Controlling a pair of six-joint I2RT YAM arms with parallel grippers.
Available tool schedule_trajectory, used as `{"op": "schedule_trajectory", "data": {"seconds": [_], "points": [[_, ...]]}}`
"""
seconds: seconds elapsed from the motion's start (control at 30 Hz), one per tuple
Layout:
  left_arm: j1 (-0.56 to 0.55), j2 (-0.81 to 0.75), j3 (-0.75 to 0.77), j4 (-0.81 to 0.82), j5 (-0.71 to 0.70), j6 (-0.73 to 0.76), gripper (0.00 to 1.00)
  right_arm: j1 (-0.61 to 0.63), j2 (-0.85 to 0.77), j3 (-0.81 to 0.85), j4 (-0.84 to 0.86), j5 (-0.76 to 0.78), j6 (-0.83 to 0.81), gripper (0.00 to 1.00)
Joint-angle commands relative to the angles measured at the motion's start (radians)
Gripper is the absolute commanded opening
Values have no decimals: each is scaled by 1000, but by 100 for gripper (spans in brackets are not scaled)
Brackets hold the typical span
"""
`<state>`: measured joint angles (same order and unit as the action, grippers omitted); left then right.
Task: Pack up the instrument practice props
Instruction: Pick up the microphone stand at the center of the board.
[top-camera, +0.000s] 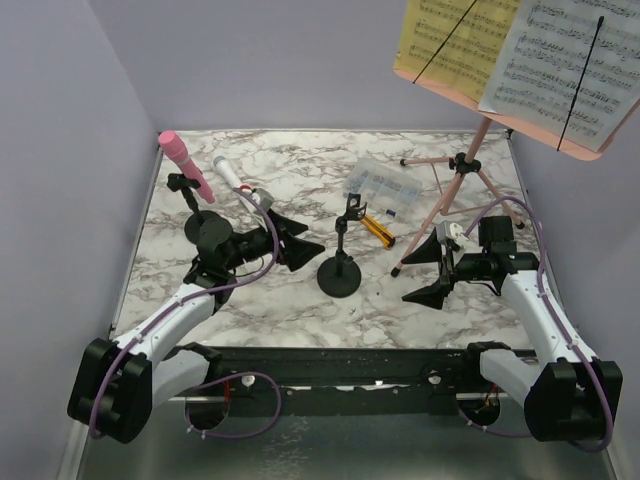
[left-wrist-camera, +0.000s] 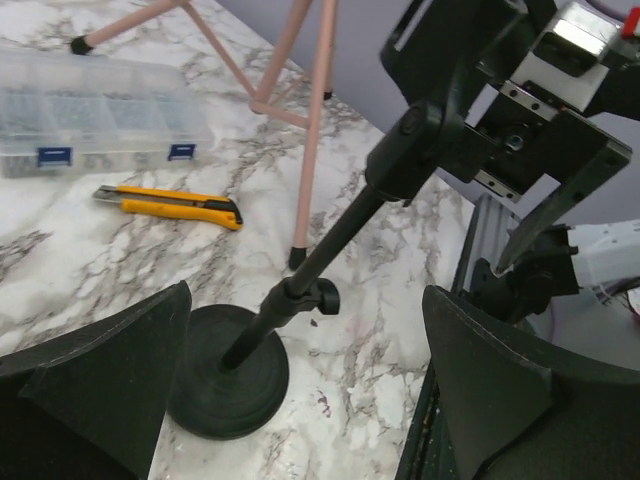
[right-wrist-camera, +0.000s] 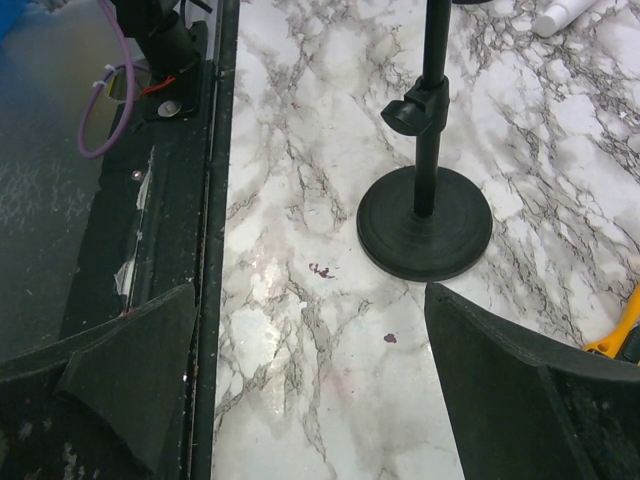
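Open, empty left hand (top-camera: 298, 243) and right hand (top-camera: 422, 270) flank an empty mic holder (top-camera: 340, 272) at the tabletop (top-camera: 260, 305) centre; pink mic (top-camera: 184, 160) stands in the far-left holder (top-camera: 208, 231), white mic (top-camera: 228, 172) lies beside it, rack (top-camera: 468, 168) bearing pages (top-camera: 500, 50) far right

Soft, even light from overhead fills all three views, and shadows on the marble tabletop (top-camera: 300, 300) are faint and short. The overhead picture is sharp throughout. In both wrist views the pincer fingers (left-wrist-camera: 100, 380) sit near-black and slightly blurred at the lower corners. A pale sheen marks the near tabletop in the right wrist view.
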<state>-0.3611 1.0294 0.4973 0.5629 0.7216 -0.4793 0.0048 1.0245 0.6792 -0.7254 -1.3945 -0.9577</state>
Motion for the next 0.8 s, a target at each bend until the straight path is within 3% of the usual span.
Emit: {"op": "schedule_trajectory", "data": {"seconds": [0.0,0.27,0.77], "points": [[-91,73,22,107,32,20,99,-5,-10,-12,15,3,0,100],[-206,156,47,126,-54,225,99,-5,-3,-14,19,4,3,100],[-232,256,86,171,-91,284,96,-5,6,-15,22,11,7,100]]}}
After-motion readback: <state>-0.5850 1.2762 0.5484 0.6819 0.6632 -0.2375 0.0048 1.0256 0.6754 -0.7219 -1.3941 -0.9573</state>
